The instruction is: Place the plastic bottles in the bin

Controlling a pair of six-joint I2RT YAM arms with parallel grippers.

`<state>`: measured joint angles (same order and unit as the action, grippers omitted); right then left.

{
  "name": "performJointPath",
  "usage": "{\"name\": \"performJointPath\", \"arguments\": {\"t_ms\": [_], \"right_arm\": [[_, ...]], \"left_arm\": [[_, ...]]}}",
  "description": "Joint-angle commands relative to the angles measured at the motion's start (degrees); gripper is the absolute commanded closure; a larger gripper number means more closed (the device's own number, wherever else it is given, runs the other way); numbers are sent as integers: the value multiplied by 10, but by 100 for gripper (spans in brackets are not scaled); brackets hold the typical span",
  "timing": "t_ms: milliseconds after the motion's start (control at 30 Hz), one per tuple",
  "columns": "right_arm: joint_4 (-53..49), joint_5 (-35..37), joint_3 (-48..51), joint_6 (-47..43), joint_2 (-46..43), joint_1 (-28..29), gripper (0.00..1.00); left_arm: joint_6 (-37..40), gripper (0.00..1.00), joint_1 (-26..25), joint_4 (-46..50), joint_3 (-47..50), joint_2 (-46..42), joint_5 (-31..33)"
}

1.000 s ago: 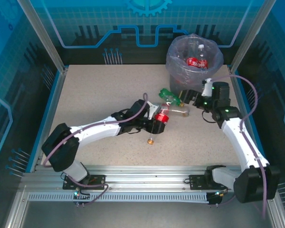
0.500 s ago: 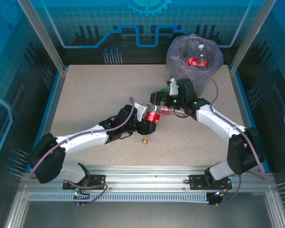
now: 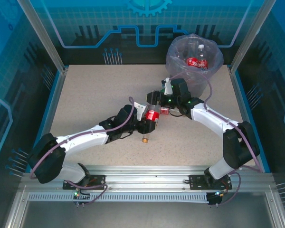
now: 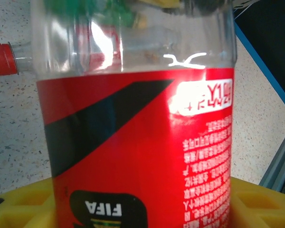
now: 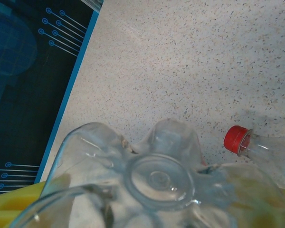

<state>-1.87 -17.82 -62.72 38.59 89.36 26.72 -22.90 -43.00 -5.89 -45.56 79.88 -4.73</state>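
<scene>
A: What could go wrong from here?
B: Both grippers crowd one spot just in front of the bin [image 3: 175,61]. If either swings toward the bin first, I'd expect it to knock the other's bottle loose. Thin plastic also buckles and slips.
A: And the fingers?
B: The left gripper [image 3: 150,118] is closed onto the red-labelled bottle [image 4: 137,142], yellow pads [image 4: 19,204] against both sides, short of the bin. The right gripper [image 3: 156,103] has a clear bottle base [image 5: 156,180] between its fingers; whether it is clamped or merely around it, I cannot tell. A red-capped bottle [image 5: 256,147] lies on the table [image 5: 204,57], outside the bin
</scene>
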Motion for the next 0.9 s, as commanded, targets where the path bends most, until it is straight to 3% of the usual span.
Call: {"name": "performJointPath", "arguments": {"t_ms": [0, 67, 233, 533, 700, 867], "right_arm": [[11, 7, -2, -5, -9, 6, 29], [13, 8, -3, -7, -9, 6, 29], [0, 22, -31, -37, -15, 5, 32], [-90, 89, -190, -190, -18, -11, 34], [-90, 125, -299, -290, -14, -26, 36], [-33, 141, -380, -330, -1, -60, 43]], "left_arm": [[-10, 37, 3, -16, 1, 2, 8], [-9, 32, 3, -13, 1, 1, 8], [-5, 1, 3, 9, 6, -22, 26], [-18, 1, 34, 70, 41, -112, 56], [-49, 1, 63, 62, 67, -127, 44], [-58, 1, 65, 50, 64, -112, 26]]}}
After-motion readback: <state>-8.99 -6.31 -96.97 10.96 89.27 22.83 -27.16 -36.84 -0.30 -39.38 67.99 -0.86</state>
